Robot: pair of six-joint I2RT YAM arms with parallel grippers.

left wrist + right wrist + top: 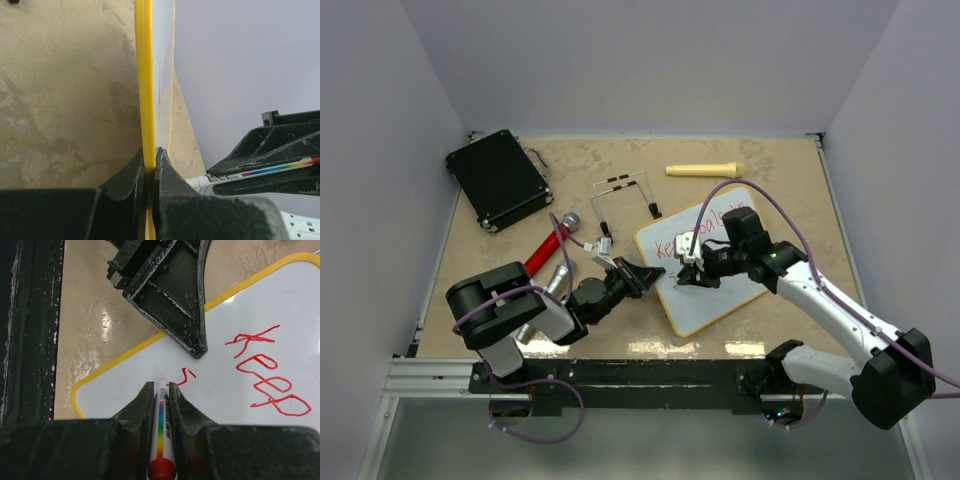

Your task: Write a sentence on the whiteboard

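The whiteboard lies tilted at mid-right of the table, white with a yellow frame. The sentence is red handwriting; the right wrist view shows "Keep" and a short new stroke at the start of a lower line. My left gripper is shut on the board's yellow left edge. My right gripper is shut on a white rainbow-striped marker, its tip on the board by the short stroke. The marker also shows in the left wrist view.
A black case lies at the back left. A cream cylinder lies behind the board. A wire stand is at mid table. A red-handled tool and a silver one lie beside my left arm.
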